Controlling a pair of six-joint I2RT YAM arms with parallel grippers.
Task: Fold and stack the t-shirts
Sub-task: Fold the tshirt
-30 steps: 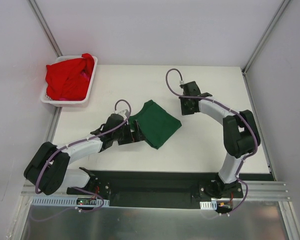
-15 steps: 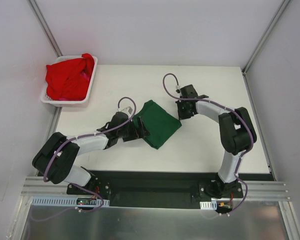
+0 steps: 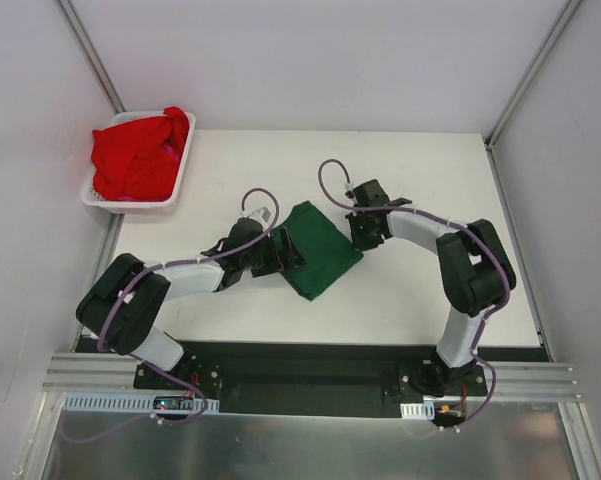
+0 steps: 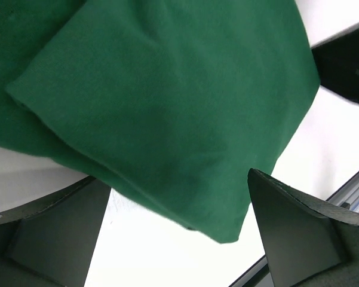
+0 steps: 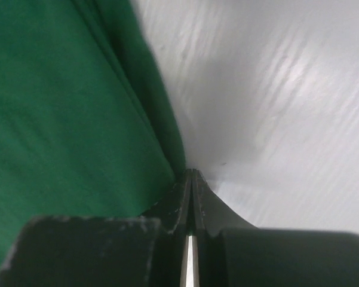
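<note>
A dark green t-shirt point(image 3: 322, 250) lies folded in a rough square on the white table. My left gripper point(image 3: 288, 250) is open at its left edge; in the left wrist view the gripper point(image 4: 179, 239) has wide-spread fingers point(image 4: 298, 233) framing the shirt's near corner point(image 4: 167, 107). My right gripper point(image 3: 363, 235) is shut and empty at the shirt's right edge; in the right wrist view its tips point(image 5: 191, 174) rest on the table against the folded cloth point(image 5: 60, 119). The red t-shirts point(image 3: 140, 155) are heaped in the basket.
The white slotted basket point(image 3: 130, 203) stands at the table's far left corner. Bare white table point(image 3: 430, 290) lies right of and in front of the green shirt. Grey walls close in the left, back and right sides.
My left gripper has moved right, up against the green shirt's left edge. My right gripper has moved left and down to the shirt's right edge. The shirt has shifted slightly.
</note>
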